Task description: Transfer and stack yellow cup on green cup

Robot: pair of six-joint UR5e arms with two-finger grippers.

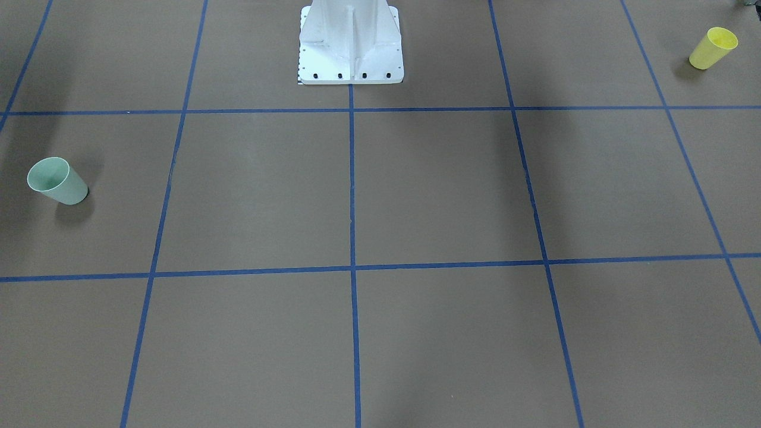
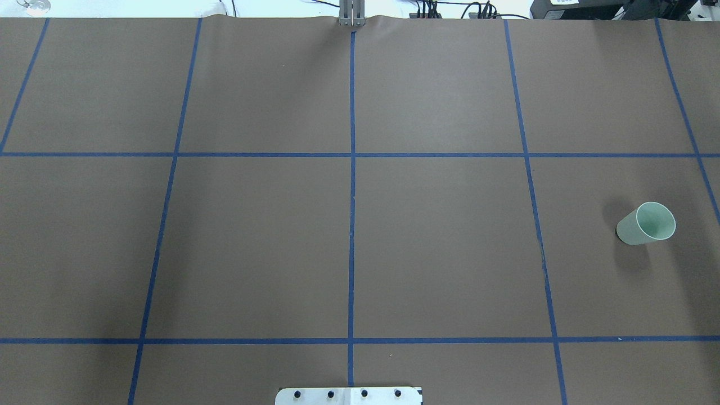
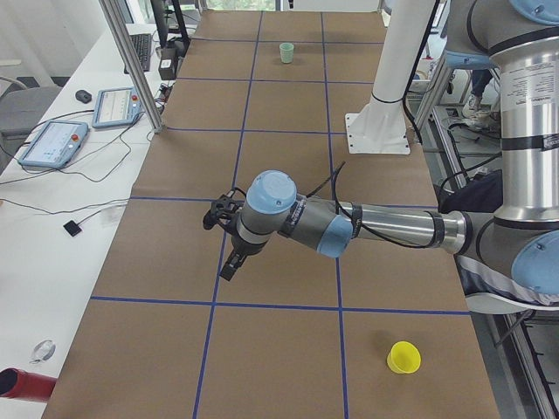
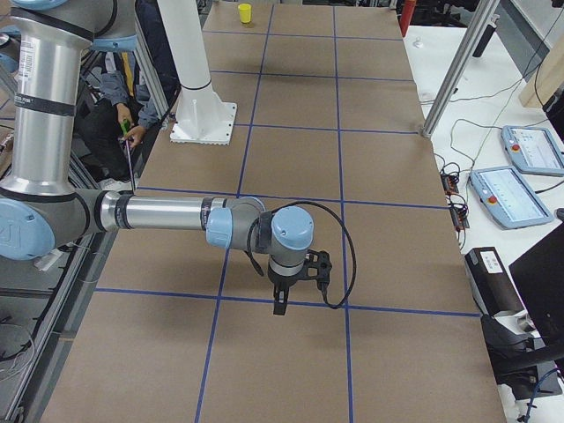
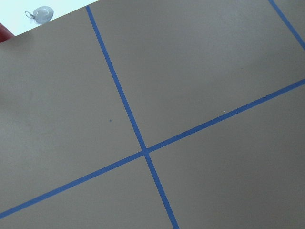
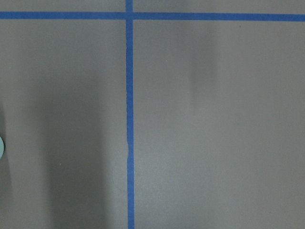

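Note:
The yellow cup (image 1: 713,47) stands mouth up near the table's corner on my left side; it also shows in the exterior left view (image 3: 403,357) and far off in the exterior right view (image 4: 244,12). The green cup (image 1: 57,181) stands mouth up at the opposite end (image 2: 646,223) (image 3: 286,52). My left gripper (image 3: 227,269) hangs above the table, well away from the yellow cup. My right gripper (image 4: 279,305) hangs above the table, away from the green cup. Both show only in the side views, so I cannot tell whether they are open or shut.
The white robot pedestal (image 1: 351,53) stands at the table's robot-side edge. Blue tape lines divide the brown table (image 2: 259,242). Control tablets (image 3: 54,142) and cables lie on a side bench. A person (image 4: 119,92) stands behind the robot.

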